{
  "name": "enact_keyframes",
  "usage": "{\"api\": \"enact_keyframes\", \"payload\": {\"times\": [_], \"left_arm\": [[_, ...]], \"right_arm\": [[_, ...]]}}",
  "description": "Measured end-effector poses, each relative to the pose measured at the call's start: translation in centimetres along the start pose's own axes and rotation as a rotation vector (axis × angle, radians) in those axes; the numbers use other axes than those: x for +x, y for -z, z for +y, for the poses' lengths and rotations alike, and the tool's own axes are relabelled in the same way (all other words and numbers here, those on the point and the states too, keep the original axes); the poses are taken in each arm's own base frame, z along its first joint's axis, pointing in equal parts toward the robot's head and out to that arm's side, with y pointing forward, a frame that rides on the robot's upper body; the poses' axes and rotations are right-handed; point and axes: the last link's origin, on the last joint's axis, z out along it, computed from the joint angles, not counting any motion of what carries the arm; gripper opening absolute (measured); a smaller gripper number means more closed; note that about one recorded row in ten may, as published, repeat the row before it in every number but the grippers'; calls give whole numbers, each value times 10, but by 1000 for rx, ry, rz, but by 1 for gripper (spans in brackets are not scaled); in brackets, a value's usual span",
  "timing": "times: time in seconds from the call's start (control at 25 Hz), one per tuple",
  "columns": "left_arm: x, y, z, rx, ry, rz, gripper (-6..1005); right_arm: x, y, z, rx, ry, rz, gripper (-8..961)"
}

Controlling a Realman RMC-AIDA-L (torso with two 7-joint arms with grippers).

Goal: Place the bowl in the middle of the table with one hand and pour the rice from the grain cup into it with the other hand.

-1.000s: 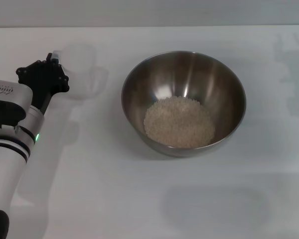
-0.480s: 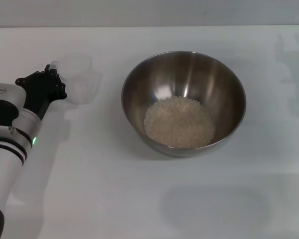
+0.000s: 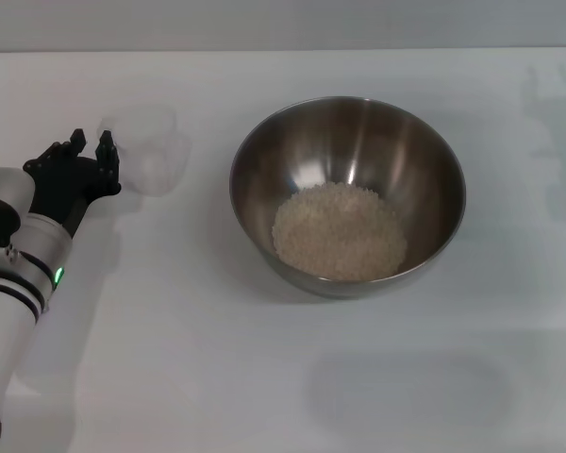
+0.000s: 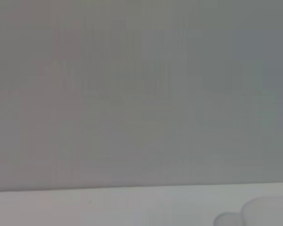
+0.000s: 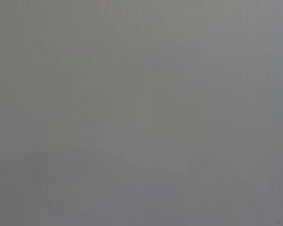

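The left gripper stood with its fingers apart, the grain cup just beyond its fingertips and blocking that way. Farther off to its right the bowl with the rice barred the path. Between cup and bowl, bare table left open passage.

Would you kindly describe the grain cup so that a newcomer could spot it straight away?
Start at the big steel bowl holding the rice on the white table. Look to the robot's left of it, to the left end effector, open just beside a small vessel. That is the grain cup: clear, frosted plastic, nearly blending into the tabletop, far smaller than the bowl.
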Motion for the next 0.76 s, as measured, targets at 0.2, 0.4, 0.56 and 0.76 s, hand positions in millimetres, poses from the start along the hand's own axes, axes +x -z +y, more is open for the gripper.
{"api": "enact_keyframes", "payload": {"times": [0.2,0.4,0.56,0.76], "left_arm": [[-5,7,-2,13,17,-6,307],[-6,11,-3,18,26,-3,440],[-4,56,1,22,38,154,470],[8,90,-4,26,4,373,466]], "right_arm": [[0,0,0,0,0,0,412],[1,0,0,0,1,2,412],[2,2,-3,11,0,7,411],[6,7,-5,18,-52,14,411]]}}
